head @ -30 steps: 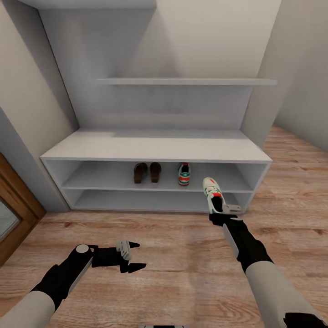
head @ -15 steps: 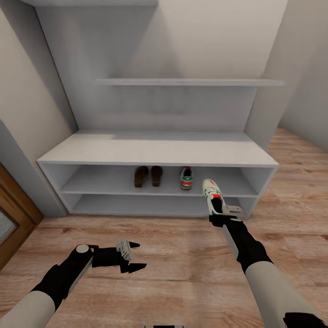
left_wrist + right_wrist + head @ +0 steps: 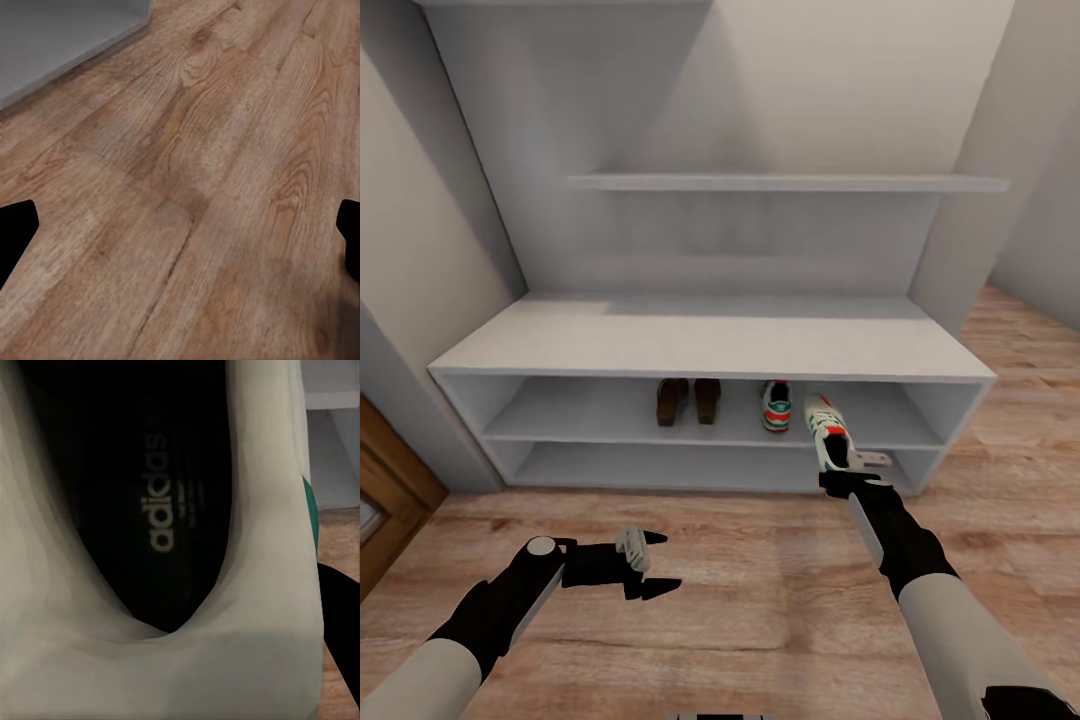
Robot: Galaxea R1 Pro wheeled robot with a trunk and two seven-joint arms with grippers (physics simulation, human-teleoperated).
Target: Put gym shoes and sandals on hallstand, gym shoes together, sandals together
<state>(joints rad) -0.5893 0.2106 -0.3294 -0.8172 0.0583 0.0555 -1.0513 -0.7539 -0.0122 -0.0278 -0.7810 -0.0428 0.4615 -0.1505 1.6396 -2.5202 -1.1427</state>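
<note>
Right tool point(image 3: 847, 462) clamped on gym shoe point(image 3: 825, 425) by heel, toe aimed at hallstand point(image 3: 710, 350) shelf beside its mate point(image 3: 776, 405); left tool point(image 3: 650, 566) apart, idle.

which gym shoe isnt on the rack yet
The one gripped by the right gripper, held in front of the rack; the other gym shoe sits on the upper shelf.

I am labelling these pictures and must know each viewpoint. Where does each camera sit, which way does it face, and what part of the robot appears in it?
Head view: on the head, facing forward and down at the hallstand; shows left gripper and right gripper.
Left wrist view: near the left gripper, facing the corridor floor; dark fingertips at the edges.
Right wrist view: near the right gripper, looking into the held gym shoe.
Shared: that shoe appears in head and right wrist views.
</note>
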